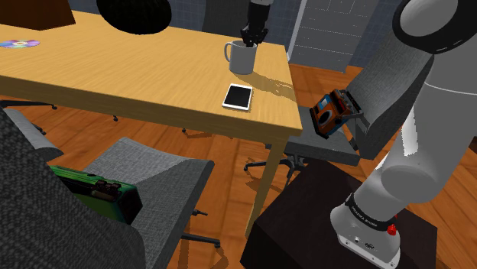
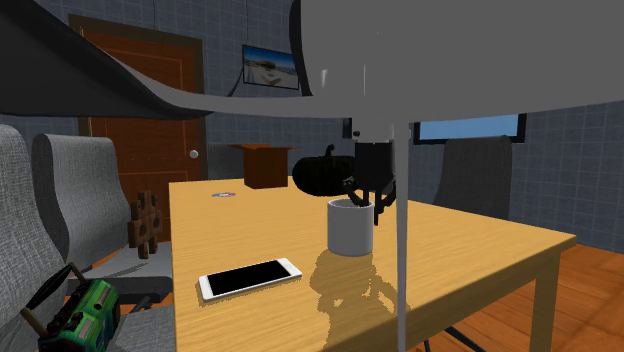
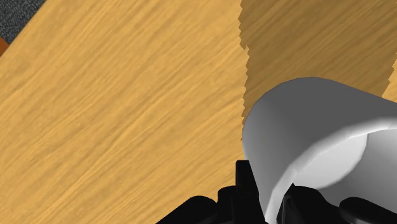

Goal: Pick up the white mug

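Observation:
A white mug [image 1: 242,57] stands upright on the wooden table [image 1: 115,76], near the edge at the shoulder view's right, its handle toward that view's left. My black gripper [image 1: 254,38] comes down onto the rim on the side away from the handle. In the wrist view the gripper [image 3: 270,197] straddles the wall of the mug [image 3: 312,127], one finger outside and one inside, clasping it. The second exterior view has the mug [image 2: 351,228] resting on the table with the gripper [image 2: 375,205] at its rim.
A white-framed phone [image 1: 238,96] lies flat just in front of the mug. A big black rounded object [image 1: 136,15] and a disc [image 1: 19,43] sit farther back. A grey chair [image 1: 145,183] holding a green device [image 1: 95,191] stands below the table's edge.

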Controlling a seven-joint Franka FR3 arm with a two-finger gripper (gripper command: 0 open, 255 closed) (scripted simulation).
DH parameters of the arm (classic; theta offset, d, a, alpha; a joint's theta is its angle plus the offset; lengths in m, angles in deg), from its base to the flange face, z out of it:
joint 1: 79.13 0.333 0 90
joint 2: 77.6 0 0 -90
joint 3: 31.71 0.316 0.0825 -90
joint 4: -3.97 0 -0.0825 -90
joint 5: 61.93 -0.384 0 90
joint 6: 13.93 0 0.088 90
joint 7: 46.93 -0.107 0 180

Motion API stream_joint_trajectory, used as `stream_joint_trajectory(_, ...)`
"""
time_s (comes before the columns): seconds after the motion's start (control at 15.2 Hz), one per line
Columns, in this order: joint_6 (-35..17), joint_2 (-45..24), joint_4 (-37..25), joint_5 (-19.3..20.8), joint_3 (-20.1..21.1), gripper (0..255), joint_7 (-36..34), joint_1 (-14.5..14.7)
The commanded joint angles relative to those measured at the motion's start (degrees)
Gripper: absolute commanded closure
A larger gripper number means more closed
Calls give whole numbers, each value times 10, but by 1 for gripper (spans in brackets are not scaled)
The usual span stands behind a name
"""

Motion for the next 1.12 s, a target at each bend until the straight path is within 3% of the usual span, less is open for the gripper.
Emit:
stream_joint_trajectory(0.0,9,-2,-11,0,0,255,0,0)
stream_joint_trajectory(0.92,141,-49,-190,-3,-1,255,2,-3)
stream_joint_trajectory(1.06,142,-50,-192,-3,-1,255,2,-3)
